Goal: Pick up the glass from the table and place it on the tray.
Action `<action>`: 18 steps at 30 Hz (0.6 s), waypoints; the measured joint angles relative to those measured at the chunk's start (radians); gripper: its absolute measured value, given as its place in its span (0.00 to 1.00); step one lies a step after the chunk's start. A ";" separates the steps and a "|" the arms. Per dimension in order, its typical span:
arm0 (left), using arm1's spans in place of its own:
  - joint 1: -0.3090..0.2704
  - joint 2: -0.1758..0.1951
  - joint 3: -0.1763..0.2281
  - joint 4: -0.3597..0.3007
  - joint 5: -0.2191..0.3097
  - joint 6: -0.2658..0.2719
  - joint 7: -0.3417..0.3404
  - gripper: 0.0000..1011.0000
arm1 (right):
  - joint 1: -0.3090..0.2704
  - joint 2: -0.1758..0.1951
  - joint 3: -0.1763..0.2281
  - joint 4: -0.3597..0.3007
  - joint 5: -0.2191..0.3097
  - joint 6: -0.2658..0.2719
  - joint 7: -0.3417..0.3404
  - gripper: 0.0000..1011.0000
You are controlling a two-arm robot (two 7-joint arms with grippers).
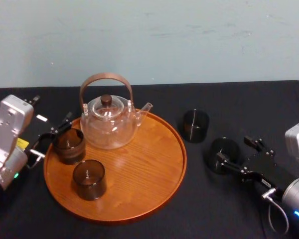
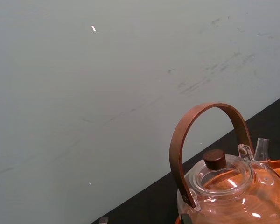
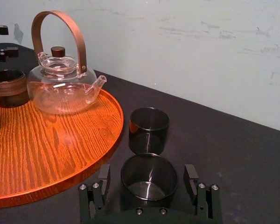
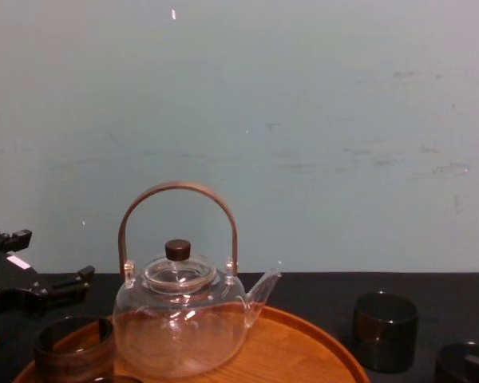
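Dark glass [image 3: 149,177] stands on the black table [image 1: 269,107], just right of the wooden tray [image 1: 149,172]. It sits between the spread fingers of the right gripper [image 3: 147,171]. A second glass [image 1: 196,125] stands just beyond. The left gripper [image 1: 55,134], also spread, sits at the tray's left rim beside a brown cup [image 1: 69,145].

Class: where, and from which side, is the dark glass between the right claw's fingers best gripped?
Probably best to grip the glass by its straight side walls, about mid-height, coming from the robot's side, as the open right claw stands. It is upright and round; a second glass blocks the far side.
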 joint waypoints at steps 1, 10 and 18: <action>0.000 0.000 0.000 0.000 0.000 0.000 0.000 0.99 | 0.000 -0.002 0.001 0.001 -0.001 0.001 0.001 0.99; 0.000 0.000 0.000 0.000 0.000 0.000 0.000 0.99 | 0.001 -0.026 0.017 0.025 -0.007 0.010 0.023 0.99; 0.000 0.000 0.000 0.000 0.000 0.000 0.000 0.99 | 0.017 -0.052 0.023 0.063 -0.011 0.019 0.052 0.99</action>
